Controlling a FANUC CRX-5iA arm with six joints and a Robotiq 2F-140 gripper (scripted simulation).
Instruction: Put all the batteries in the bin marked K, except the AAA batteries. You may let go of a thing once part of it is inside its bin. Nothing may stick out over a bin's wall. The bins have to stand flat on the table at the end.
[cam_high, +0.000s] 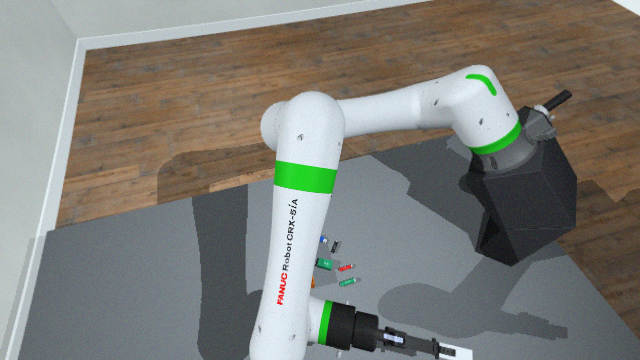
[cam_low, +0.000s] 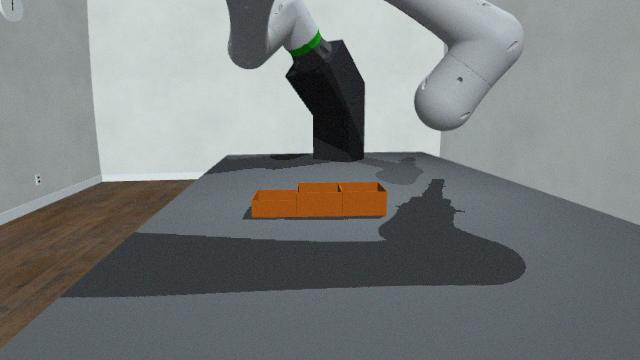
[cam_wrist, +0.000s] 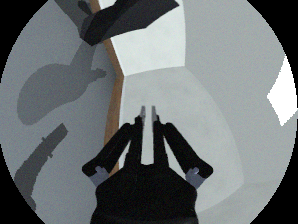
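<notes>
The gripper (cam_high: 446, 351) hangs high at about five o'clock in the top view, its fingers drawn almost together with nothing visible between them. The small items (cam_high: 336, 262) lie loose on the grey table (cam_high: 125, 280) near the centre, at about ten o'clock from the tool and well apart from it, while the orange bins (cam_low: 320, 201) stand in a row with no K legible from here. To do the pick well, I judge the jaws should reopen, the tool tip downward over one non-AAA battery, and close squarely across its body.
</notes>
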